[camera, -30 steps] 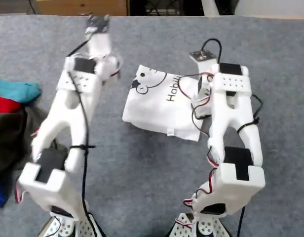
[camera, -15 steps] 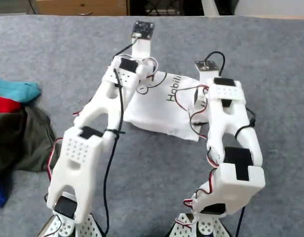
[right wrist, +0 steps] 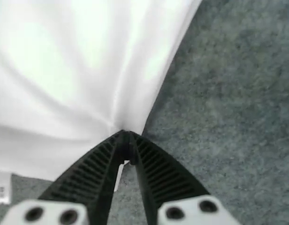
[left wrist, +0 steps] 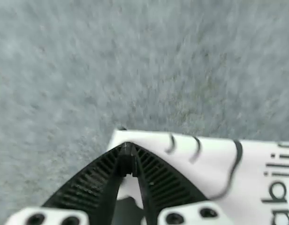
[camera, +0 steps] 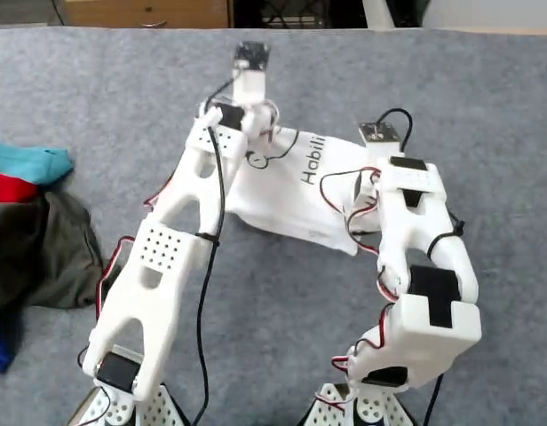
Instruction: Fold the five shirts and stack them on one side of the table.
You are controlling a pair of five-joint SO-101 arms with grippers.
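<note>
Now our white shirt [camera: 291,191] lies fairly flat mid-table, and we judge both arms sit at opposite edges to fold it. Our right gripper [right wrist: 125,136] is clamped on one edge, the cloth puckering into it. Our left gripper [left wrist: 128,152] has its fingers together at the far corner; we cannot tell whether it has caught any cloth.

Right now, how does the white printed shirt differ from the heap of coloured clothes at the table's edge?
The white printed shirt is one garment lying fairly flat; the heap of coloured clothes is several bunched pieces, teal, red, dark and blue. The shirt lies mid-table, the right gripper pinching its edge and the left gripper at a corner; the heap sits off to the left, untouched. Both rest on the grey table.
</note>
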